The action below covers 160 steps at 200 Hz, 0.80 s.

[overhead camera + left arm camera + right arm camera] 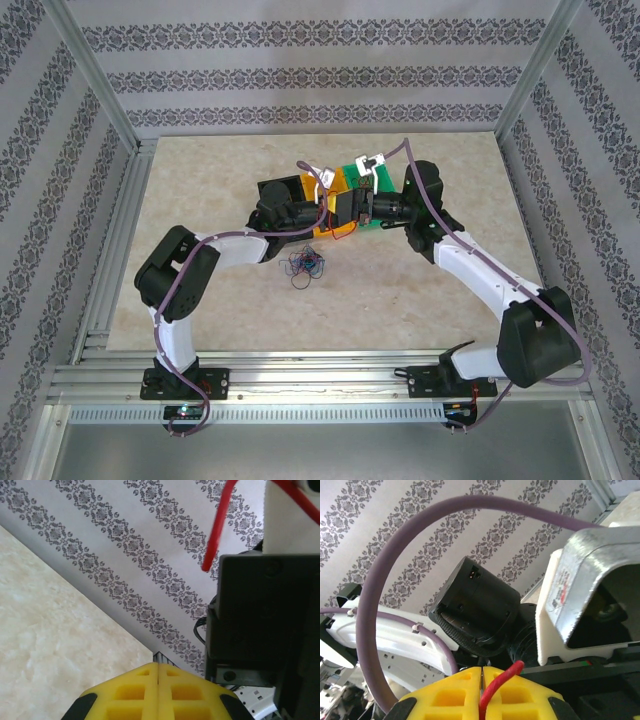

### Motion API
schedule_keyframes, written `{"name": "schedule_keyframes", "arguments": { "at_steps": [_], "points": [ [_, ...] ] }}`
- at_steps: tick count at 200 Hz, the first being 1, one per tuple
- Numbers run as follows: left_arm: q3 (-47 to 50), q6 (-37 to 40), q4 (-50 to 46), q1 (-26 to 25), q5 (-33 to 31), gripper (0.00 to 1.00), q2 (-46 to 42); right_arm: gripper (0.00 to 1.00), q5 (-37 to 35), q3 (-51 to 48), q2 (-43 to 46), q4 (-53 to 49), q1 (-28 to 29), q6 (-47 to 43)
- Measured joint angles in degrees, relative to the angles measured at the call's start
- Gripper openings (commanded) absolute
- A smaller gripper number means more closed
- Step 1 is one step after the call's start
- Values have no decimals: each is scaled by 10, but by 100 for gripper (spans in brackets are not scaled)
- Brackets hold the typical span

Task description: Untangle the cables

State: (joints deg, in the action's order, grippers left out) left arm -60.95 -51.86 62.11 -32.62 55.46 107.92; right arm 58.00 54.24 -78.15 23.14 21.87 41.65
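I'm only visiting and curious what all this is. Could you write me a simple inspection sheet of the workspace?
Surface: pale marbled tabletop.
Job's things: small tangle of thin wires lying on the table; one red wire held up off it.
Clutter: black, orange and green bins under the hands.
Hands: right hand shut on the red wire; left hand shut, holding nothing visible.
Cables: thick purple cables loop along the arms.
Surroundings: patterned walls, metal frame.
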Motion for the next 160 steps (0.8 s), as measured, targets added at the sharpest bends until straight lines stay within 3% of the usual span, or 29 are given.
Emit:
{"name": "schedule_keyframes", "arguments": {
  "at_steps": [17, 27, 48, 86, 120, 160],
  "points": [
    [2, -5, 0, 5, 3, 2, 0, 0, -23, -9, 4, 5, 0, 0],
    [9, 2, -9, 10, -6, 25, -6, 0, -36, -13, 6, 4, 0, 0],
    [38, 43, -76, 16, -65, 57, -40, 0, -45, -15, 8, -6, -2, 0],
    [29, 160, -311, 16, -319, 72, -117, 0, -47, -16, 18, -33, -8, -2],
    [3, 187, -474, 20, -555, 78, -149, 0, -52, -29, 45, -41, -25, -3],
    [2, 184, -531, 19, -704, 78, -181, 0, -57, -43, 54, -65, -27, -4]
  ]
}}
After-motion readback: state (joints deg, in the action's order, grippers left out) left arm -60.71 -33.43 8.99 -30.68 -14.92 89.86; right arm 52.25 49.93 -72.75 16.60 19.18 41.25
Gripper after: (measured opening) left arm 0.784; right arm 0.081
